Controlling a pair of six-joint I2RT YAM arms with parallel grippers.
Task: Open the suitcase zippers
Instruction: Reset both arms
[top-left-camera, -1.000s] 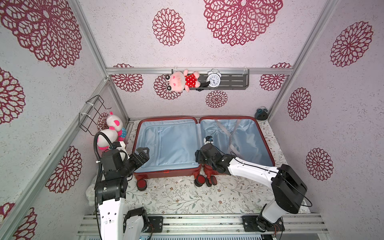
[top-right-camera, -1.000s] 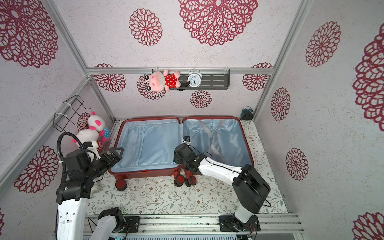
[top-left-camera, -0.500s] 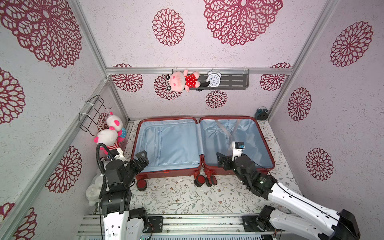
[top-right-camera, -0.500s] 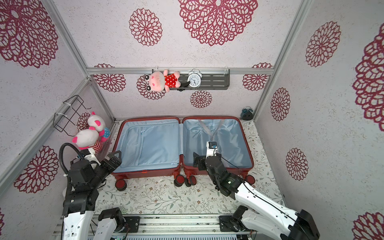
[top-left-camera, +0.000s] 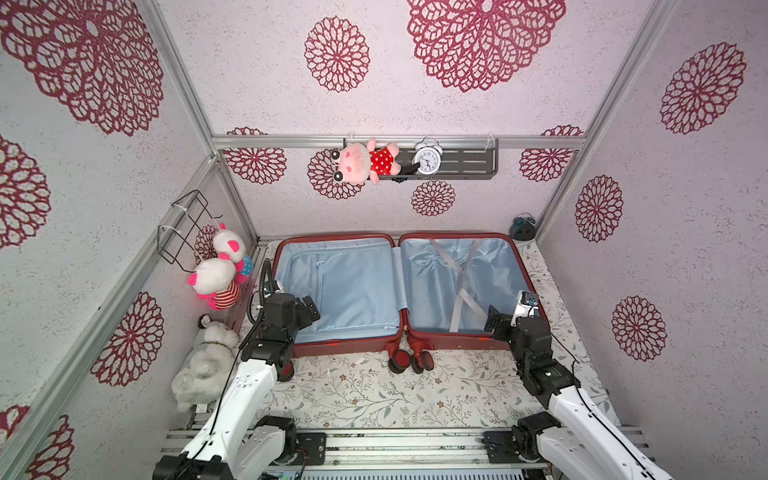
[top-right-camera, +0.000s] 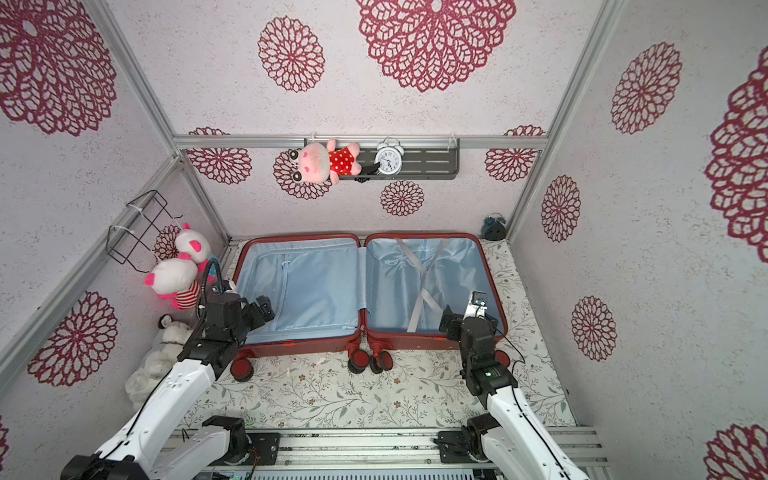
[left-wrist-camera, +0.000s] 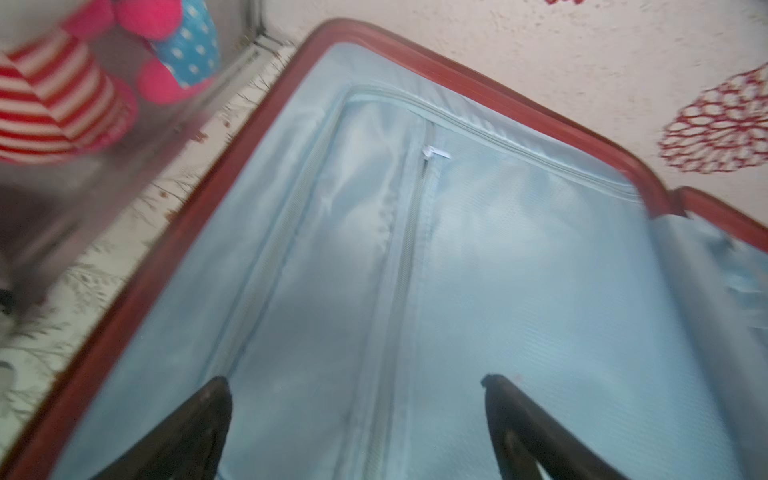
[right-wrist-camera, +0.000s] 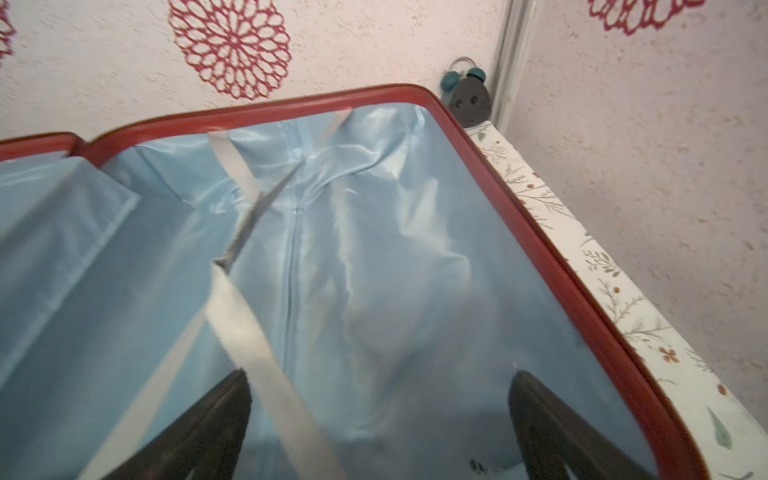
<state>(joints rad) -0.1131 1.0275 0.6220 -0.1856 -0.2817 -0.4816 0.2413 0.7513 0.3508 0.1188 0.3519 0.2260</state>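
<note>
Suitcase (top-left-camera: 353, 286) lies open — left gripper (left-wrist-camera: 355, 380) and right gripper (right-wrist-camera: 380, 374) gape empty over near corners.

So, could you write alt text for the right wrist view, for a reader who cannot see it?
An open half of the red suitcase fills the view, its light blue lining crossed by grey straps. The right gripper hangs open above it, holding nothing. A dark alarm clock sits in the corner beyond.

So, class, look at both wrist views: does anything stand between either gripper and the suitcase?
Nothing visible does. The left gripper and right gripper both hang open, empty, just above the opened suitcase. Only the case's own grey straps lie under the right one.
</note>
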